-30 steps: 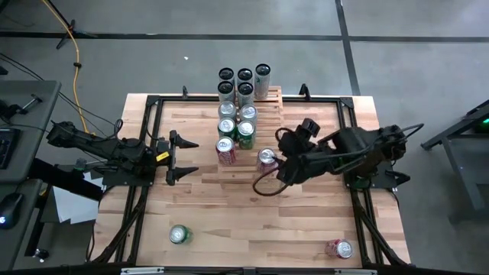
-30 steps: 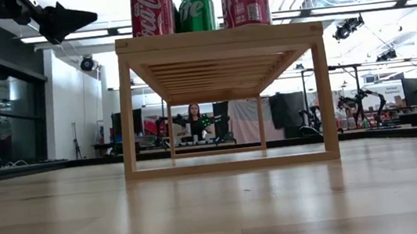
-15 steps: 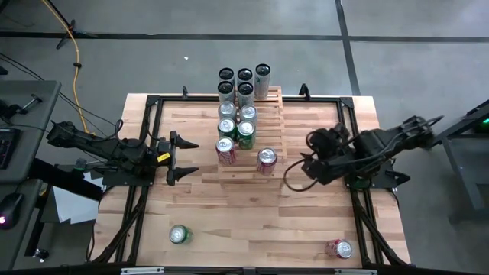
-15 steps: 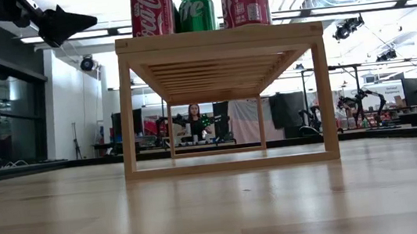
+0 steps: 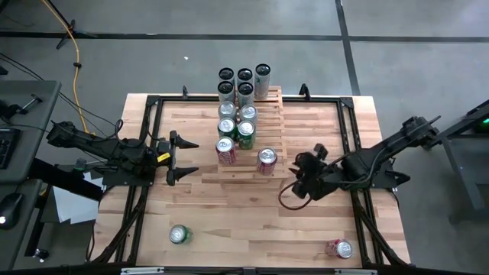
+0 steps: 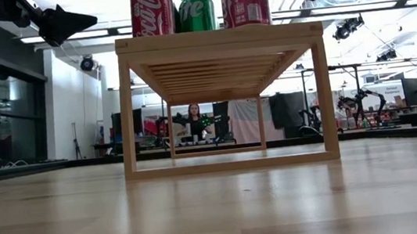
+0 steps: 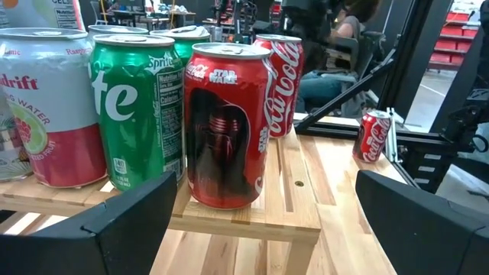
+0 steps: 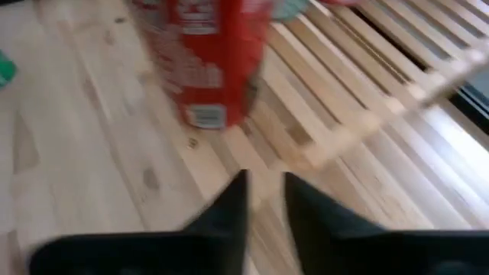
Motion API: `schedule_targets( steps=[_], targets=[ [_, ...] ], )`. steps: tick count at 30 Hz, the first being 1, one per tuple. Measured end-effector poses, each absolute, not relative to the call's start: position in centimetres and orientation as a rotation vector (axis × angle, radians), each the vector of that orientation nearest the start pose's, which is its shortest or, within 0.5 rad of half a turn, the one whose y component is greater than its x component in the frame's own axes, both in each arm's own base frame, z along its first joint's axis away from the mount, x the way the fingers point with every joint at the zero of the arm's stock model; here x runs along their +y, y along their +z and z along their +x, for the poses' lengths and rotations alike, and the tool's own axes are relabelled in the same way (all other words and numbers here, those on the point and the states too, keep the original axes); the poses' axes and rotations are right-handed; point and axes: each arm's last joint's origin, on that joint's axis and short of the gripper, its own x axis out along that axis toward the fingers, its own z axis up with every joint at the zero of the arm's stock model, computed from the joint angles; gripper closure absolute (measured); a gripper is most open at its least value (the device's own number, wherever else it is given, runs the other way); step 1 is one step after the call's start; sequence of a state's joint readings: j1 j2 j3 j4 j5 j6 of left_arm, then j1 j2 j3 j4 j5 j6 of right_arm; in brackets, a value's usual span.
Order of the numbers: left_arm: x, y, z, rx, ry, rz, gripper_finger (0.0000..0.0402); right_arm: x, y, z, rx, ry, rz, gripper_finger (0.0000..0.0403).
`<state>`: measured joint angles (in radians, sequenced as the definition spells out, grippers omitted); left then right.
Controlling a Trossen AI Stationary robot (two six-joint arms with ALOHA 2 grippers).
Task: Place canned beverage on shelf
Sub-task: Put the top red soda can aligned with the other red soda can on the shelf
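Note:
The shelf [image 5: 267, 114] of pale slats stands at the table's far middle with several upright cans on its flat top. A red can [image 5: 266, 159] stands alone at the right of the top's near end; the right wrist view shows it [image 8: 210, 61] close ahead. My right gripper [image 5: 299, 185] hovers to the right of the shelf and nearer than it. Its fingers [image 8: 263, 195] are nearly together with nothing between them. My left gripper [image 5: 187, 156] waits open and level at the shelf's left, facing a dark red can [image 7: 228, 126] and a green can [image 7: 137, 114].
Two loose cans lie on the tabletop: a green one [image 5: 178, 234] near the front left and a red one [image 5: 340, 248] at the front right corner. A black frame [image 5: 348, 122] runs along the table's edges. Bare wood lies between the shelf and the near edge.
My right gripper has drawn away from the red can at the right of the shelf's near end, going toward the table's right edge, then toward the near edge and down. The can has stayed upright where it was. My right arm has come into the low view's top right.

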<state>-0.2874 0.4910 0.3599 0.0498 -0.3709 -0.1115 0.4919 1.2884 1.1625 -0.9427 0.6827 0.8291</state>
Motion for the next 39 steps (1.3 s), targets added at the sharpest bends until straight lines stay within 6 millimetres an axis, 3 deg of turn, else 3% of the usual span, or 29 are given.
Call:
schedule_targets(
  steps=[1, 3, 8, 17, 29, 39],
  targets=[
    [-2.8, 24.8, 13.0, 0.073, 0.087, -0.085, 0.0007, 9.9, 30.4, 22.3, 0.722, -0.492, 0.171, 0.0358],
    [-2.8, 24.8, 13.0, 0.072, 0.087, -0.085, 0.0007, 10.1, 29.9, 22.7, 0.691, -0.455, 0.158, 0.0387],
    [-2.8, 24.8, 13.0, 0.073, 0.087, -0.085, 0.0007, 10.6, 29.2, 23.7, 0.615, -0.384, 0.148, 0.0385],
    [-2.7, 24.8, 13.0, 0.072, 0.089, -0.084, 0.0007, 9.4, 28.0, 24.6, 0.573, -0.452, 0.124, 0.0401],
    [-2.7, 24.8, 13.0, 0.072, 0.094, -0.083, 0.0007, 8.6, 26.2, 27.2, 0.607, -0.458, 0.078, 0.0403],
    [-2.7, 24.8, 13.0, 0.072, 0.094, -0.081, 0.0007, 7.8, 26.1, 29.0, 0.561, -0.418, 0.075, 0.0403]
  ],
)
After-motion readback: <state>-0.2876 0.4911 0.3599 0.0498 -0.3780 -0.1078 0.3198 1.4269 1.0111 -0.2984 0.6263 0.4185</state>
